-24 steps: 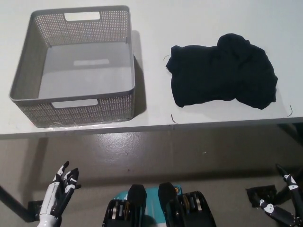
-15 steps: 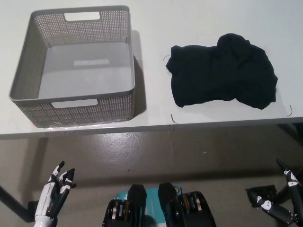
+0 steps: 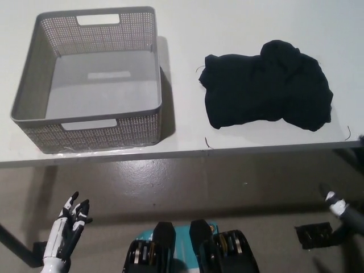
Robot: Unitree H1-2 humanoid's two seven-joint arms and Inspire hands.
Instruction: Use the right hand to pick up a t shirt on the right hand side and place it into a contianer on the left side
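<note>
Black crumpled cotton t-shirt [image 3: 267, 85] lies untouched near the white table's [image 3: 182, 136] right front edge; nothing sits in the grey perforated plastic basket [image 3: 85, 133] at the left. Whole task remains. Black right hand [image 3: 341, 207] raised, grip unclear; white left hand [image 3: 67, 230] rests empty, fingers spread.

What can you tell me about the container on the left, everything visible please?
The container is a grey basket, seemingly plastic, with perforated mesh-like walls that flare slightly outward and a solid smooth floor. A cut-out handle slot shows in the far wall and another in the near wall. It stands upright and holds nothing, on the white table near its front edge, left of the black t shirt and apart from it. Neither hand touches it.
</note>
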